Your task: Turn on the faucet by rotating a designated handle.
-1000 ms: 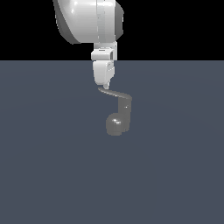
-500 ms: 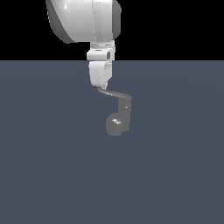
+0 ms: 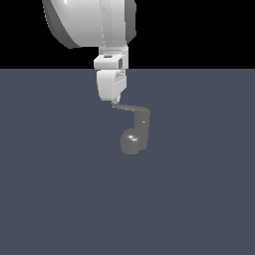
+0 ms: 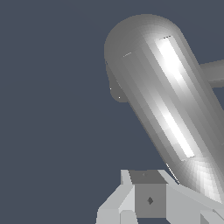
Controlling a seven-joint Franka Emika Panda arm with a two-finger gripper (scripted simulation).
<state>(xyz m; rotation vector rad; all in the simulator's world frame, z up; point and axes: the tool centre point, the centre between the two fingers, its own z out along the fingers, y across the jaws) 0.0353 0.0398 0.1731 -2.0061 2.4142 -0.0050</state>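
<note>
White robot arm's gripper (image 3: 113,99) slid toward exterior view's left, tip at thin grey lever handle (image 3: 130,107) to push it; open/closed idk.

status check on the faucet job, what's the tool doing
Tool at the handle's free end, jaw state unclear. Faucet upright on the grey floor. Nothing in the way.

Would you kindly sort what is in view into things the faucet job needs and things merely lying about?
Needed: faucet; handle; gripper, at the handle's end.
Lying about: nothing; only the bare grey floor.
</note>
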